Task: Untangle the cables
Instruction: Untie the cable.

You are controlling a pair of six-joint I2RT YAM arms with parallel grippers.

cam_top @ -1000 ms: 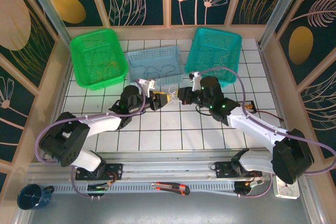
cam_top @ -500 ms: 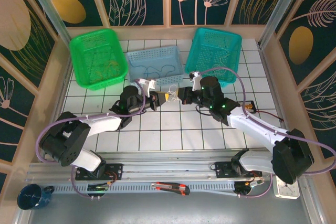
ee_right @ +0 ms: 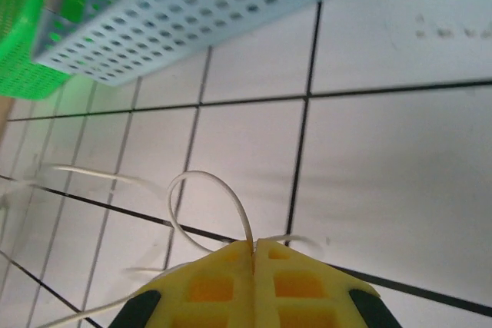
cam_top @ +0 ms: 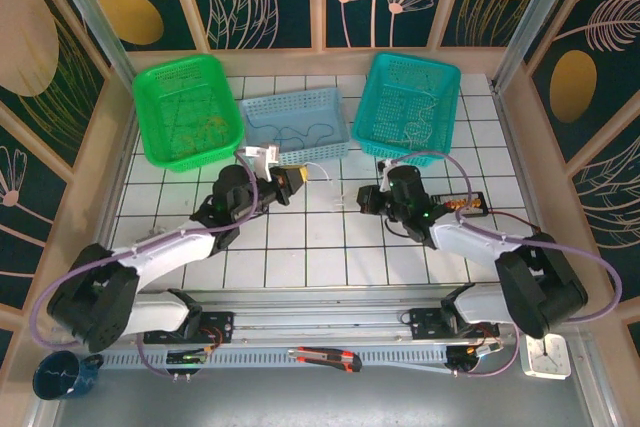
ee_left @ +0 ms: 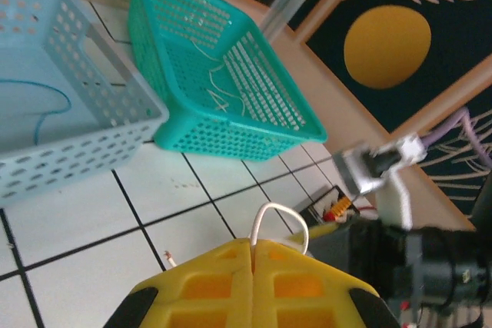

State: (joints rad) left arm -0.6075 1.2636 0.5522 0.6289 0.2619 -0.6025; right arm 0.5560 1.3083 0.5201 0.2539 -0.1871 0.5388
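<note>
A thin white cable (cam_top: 322, 171) runs over the tiles between my two grippers. My left gripper (cam_top: 296, 176) is shut on one stretch of it; in the left wrist view a small white loop (ee_left: 278, 218) sticks up from the closed yellow jaws (ee_left: 253, 248). My right gripper (cam_top: 361, 198) is shut on another stretch, where a white loop (ee_right: 206, 190) curls out of its closed jaws (ee_right: 254, 248) and trails left across the floor. No dark or yellowish wire shows between the grippers.
Three baskets stand at the back: green (cam_top: 188, 107), light blue (cam_top: 295, 125) holding a dark wire, teal (cam_top: 407, 102) holding pale wires. A small black box (cam_top: 470, 205) with a red lead lies right of my right arm. A box cutter (cam_top: 325, 357) rests on the front rail.
The grippers were nearly touching at the centre; they have pulled apart, left going back-left, right going right and nearer. The white cable now stretches between them.
</note>
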